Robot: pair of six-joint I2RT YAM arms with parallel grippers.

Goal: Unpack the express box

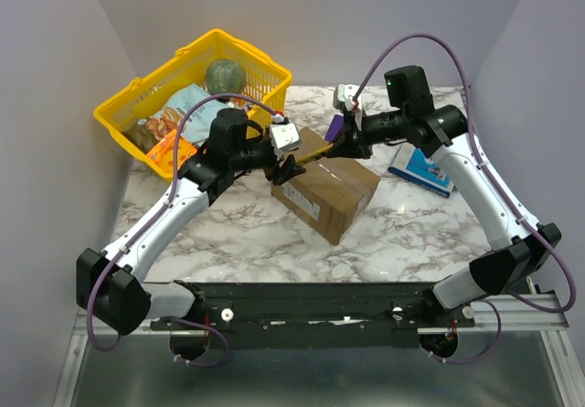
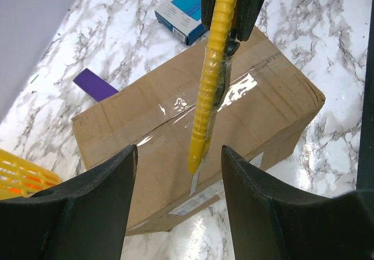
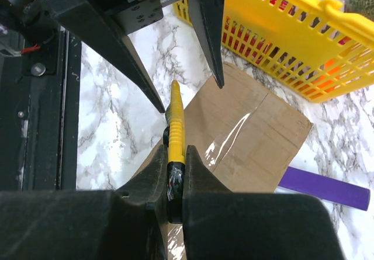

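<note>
The box (image 1: 327, 192) lies mid-table, right of the basket (image 1: 119, 119), shut with tape (image 2: 239, 87). It is judged stiff and light, best held by its sides. A knife (image 2: 211, 79) is clamped in the right gripper (image 3: 175, 181). The left gripper (image 2: 178, 155) jaws stand apart.

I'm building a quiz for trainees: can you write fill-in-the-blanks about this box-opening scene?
1. The right end effector is shut on a ____ knife.
2. The left end effector is ____, one finger on each side of the knife's tip.
3. The box's flaps are ____ under clear tape.
4. The basket stands at the table's far ____ corner.

Missing words: yellow; open; closed; left.
</note>
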